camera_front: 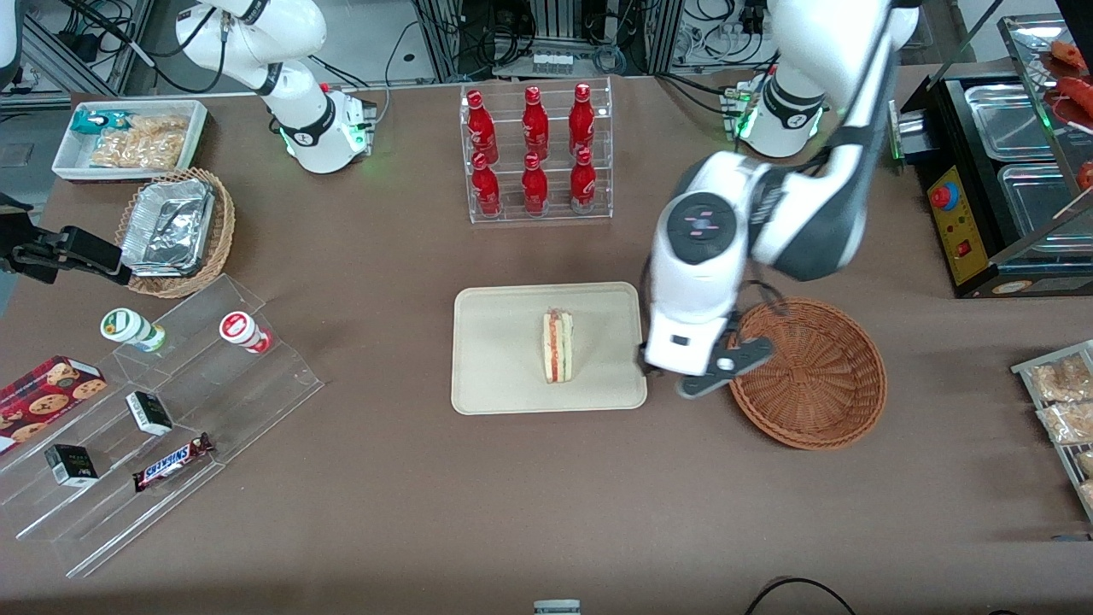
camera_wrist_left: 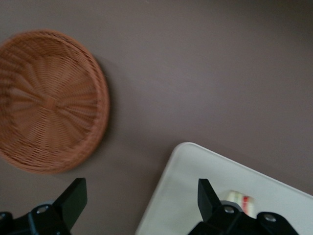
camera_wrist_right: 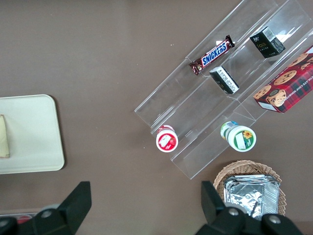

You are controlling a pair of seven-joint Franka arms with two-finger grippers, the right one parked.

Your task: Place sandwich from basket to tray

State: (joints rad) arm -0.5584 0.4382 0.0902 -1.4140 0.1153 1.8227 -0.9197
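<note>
The sandwich (camera_front: 558, 346) lies on the cream-beige tray (camera_front: 504, 376), near its middle. Part of it shows in the left wrist view (camera_wrist_left: 239, 199) on the tray (camera_wrist_left: 195, 196). The reddish-brown wicker basket (camera_front: 811, 376) stands beside the tray, toward the working arm's end, and holds nothing; it also shows in the left wrist view (camera_wrist_left: 49, 100). My left gripper (camera_wrist_left: 142, 198) hangs above the gap between tray edge and basket, in the front view (camera_front: 683, 376). It is open and holds nothing.
A clear rack of red bottles (camera_front: 536, 149) stands farther from the front camera than the tray. A clear stepped shelf with snacks (camera_front: 162, 418) and a tan basket of foil trays (camera_front: 175, 231) lie toward the parked arm's end. A black appliance (camera_front: 999, 179) stands at the working arm's end.
</note>
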